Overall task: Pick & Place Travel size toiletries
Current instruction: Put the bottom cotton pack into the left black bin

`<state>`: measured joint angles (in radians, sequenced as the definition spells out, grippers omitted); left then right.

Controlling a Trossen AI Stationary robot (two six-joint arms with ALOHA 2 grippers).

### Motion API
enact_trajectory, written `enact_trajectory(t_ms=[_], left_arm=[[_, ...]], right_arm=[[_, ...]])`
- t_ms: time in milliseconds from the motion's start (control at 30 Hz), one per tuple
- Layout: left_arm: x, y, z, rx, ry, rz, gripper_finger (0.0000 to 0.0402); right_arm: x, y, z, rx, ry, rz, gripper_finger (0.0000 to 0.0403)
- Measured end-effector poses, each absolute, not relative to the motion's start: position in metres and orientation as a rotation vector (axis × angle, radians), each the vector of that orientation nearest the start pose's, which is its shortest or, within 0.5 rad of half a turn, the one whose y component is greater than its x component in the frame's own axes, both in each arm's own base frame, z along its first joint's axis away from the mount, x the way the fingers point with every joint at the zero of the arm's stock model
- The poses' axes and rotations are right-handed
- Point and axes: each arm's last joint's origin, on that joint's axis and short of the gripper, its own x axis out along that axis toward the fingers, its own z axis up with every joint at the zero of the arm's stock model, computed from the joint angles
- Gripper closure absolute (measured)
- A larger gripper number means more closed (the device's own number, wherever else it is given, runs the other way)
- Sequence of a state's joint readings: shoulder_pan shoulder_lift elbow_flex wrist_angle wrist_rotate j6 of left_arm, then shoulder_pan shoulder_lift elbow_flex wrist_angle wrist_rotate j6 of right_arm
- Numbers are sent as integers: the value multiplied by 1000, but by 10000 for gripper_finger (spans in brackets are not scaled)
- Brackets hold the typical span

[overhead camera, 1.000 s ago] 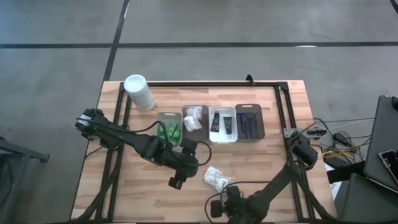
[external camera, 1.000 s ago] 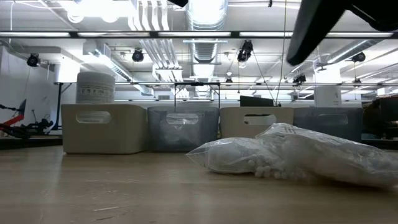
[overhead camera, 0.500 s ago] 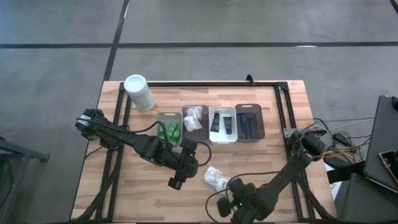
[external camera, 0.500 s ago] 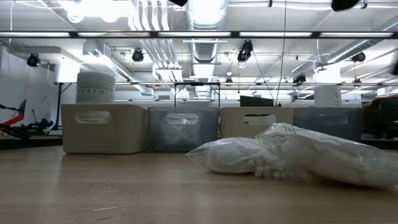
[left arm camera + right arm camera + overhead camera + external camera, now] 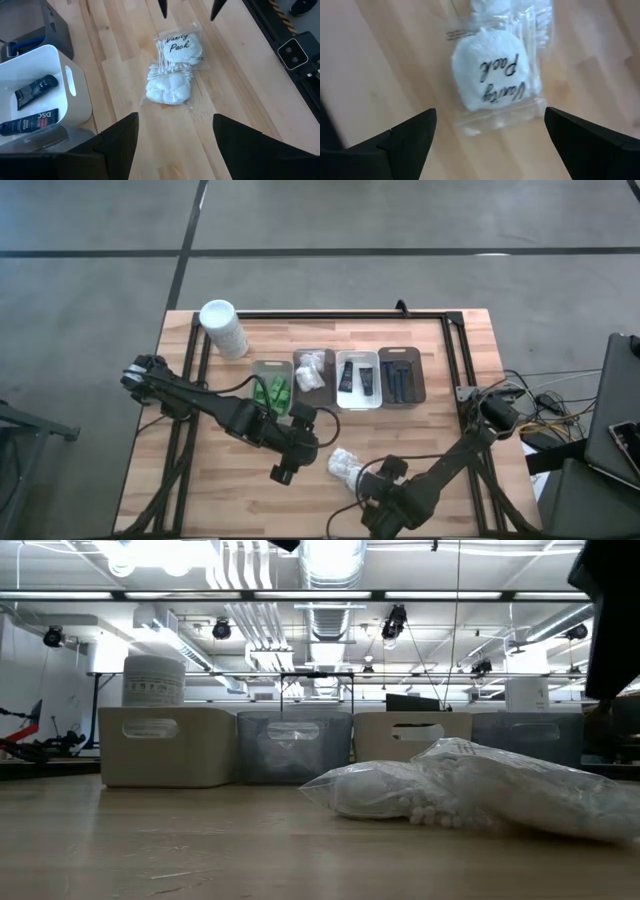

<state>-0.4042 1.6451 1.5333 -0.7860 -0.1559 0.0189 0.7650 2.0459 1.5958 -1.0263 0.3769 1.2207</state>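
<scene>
Wooden planks make up the tabletop (image 5: pixel 200 490), which is seen from above with both dark arms reaching inward. At the far left corner a tall white container (image 5: pixel 223 328) stands upright. Four trays are lined up in a row behind the arms: green bottles (image 5: pixel 272 391) lie in the first tray (image 5: pixel 258 368), white packets (image 5: pixel 310 370) in the second, black tubes (image 5: pixel 358 378) in the white third tray (image 5: pixel 340 405), and dark razors (image 5: pixel 399 380) in the fourth.

The left gripper (image 5: pixel 283 472) is held over bare wood just in front of the first two trays, its jaws parted and nothing between them. In the left wrist view its two dark fingers (image 5: pixel 120 137) are seen apart, with a loose packet (image 5: pixel 173 70) lying beyond them on the planks, printed "Vanity Pack" and filled with cotton swabs and cotton balls. Beside it the corner of the white tray with two black tubes is caught.

That same packet (image 5: pixel 346 467) lies on the tabletop in front of the third tray, between the two grippers. The right gripper (image 5: pixel 372 480) is placed just beside it, jaws spread wide and empty; in the right wrist view the packet (image 5: pixel 495 70) is framed between the open fingers (image 5: pixel 410 135), not touched. In the low view the packet (image 5: pixel 470 790) rests flat on the wood before the row of trays.
</scene>
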Motion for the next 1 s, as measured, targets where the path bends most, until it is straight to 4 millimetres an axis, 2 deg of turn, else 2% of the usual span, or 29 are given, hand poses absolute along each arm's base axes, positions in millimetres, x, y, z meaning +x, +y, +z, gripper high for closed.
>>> enact_trajectory(t_ms=[133, 333, 633, 867, 1000], left_arm=[[323, -133, 324, 267, 864, -237, 142], [322, -133, 323, 272, 882, -236, 142], [321, -132, 322, 275, 892, -236, 142], [321, -132, 322, 275, 892, -236, 142], [321, -132, 322, 275, 892, -236, 142]], right_arm=[[295, 268, 180, 148, 1186, -426, 35], [298, 271, 159, 97, 1211, -445, 35], [301, 271, 159, 74, 1120, -506, 35], [316, 255, 155, 63, 1024, -607, 35], [327, 241, 156, 34, 1029, -624, 35]])
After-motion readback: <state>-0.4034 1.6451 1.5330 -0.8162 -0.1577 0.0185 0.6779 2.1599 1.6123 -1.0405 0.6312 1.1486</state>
